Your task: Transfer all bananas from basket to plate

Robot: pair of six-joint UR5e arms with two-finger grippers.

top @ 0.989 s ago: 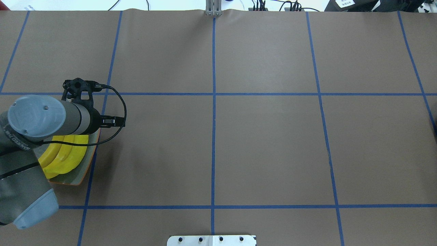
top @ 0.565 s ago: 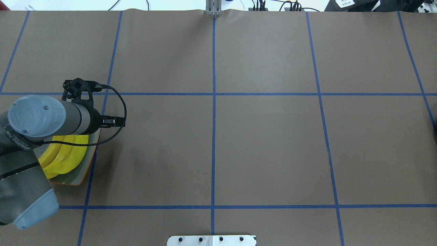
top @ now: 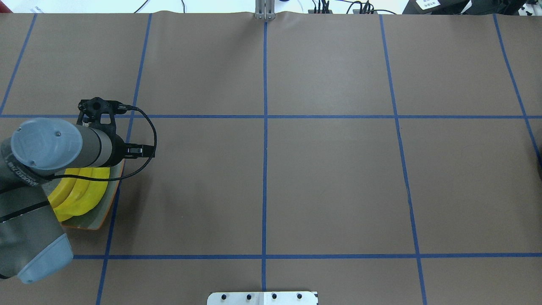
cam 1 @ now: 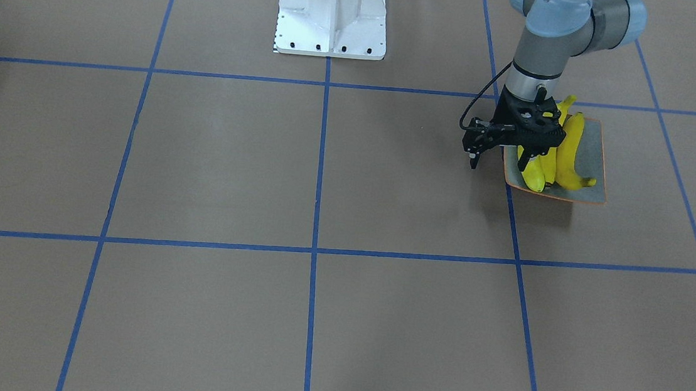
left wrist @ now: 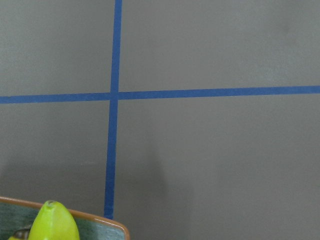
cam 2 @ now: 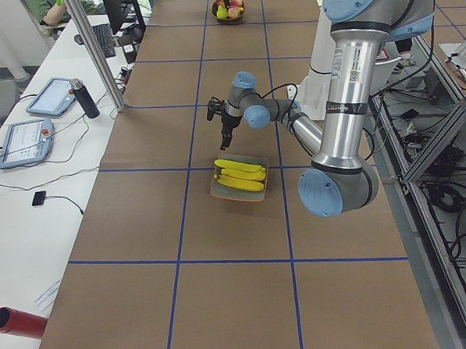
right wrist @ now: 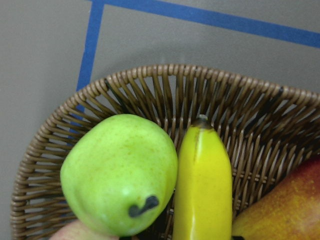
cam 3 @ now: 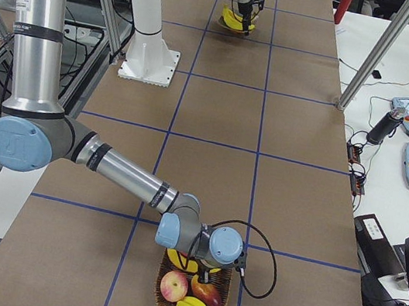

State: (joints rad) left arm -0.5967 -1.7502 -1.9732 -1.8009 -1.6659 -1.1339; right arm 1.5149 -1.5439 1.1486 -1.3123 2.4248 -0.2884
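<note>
At the table's left end, we count three bananas [cam 1: 569, 155] on the plate [cam 1: 591, 155]. One banana [right wrist: 202, 185] lies in the basket [right wrist: 150, 85] beside a pear [right wrist: 120, 175], not yet moved. Left gripper [cam 1: 533, 156] hovers over the plate, seemingly empty, its spread unclear. Right gripper [cam 3: 205, 267] hangs over the basket, partly open.

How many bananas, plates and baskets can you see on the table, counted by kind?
bananas: 4, with 3 on the plate and 1 in the basket
plate: 1
basket: 1
Total: 6
</note>
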